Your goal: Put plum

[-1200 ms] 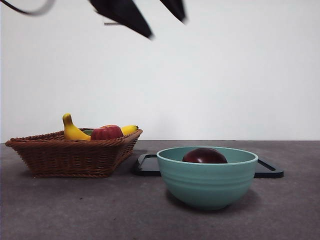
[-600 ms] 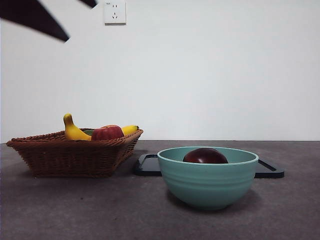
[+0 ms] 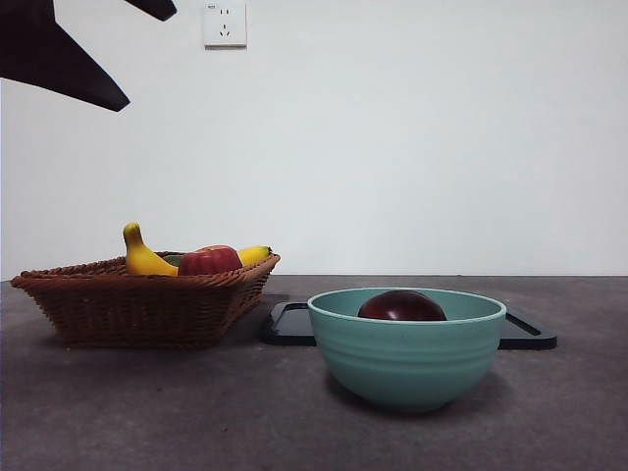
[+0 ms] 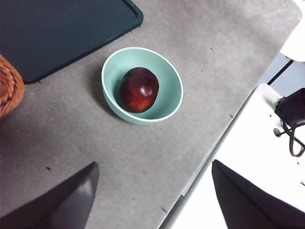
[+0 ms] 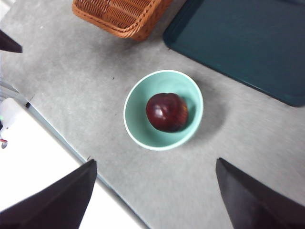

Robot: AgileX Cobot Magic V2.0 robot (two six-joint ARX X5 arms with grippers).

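- Up at the top of the front view, the black arm tips have slid from above the middle over to the top left corner, and in the last half second they have hardly moved.
- I see the plum (image 4: pixel 138 89) lying inside the green bowl (image 4: pixel 172 102), and nothing touches it.
- I see my left gripper (image 4: pixel 152 191) high above the table (image 4: pixel 143 157), its jaws spread wide and holding nothing.
- I see my right gripper (image 5: pixel 152 191) up high too, jaws wide and holding nothing.
- I think the bowl is to be gripped next, since the plum is already in it and my open right gripper is moving above it.
- I see the bowl near the front edge of the table, before the dark tray (image 3: pixel 530 334).
- I see the red apple (image 3: pixel 209 261) and banana (image 3: pixel 142 257) in the wicker basket (image 3: pixel 147 304) toward the left side.
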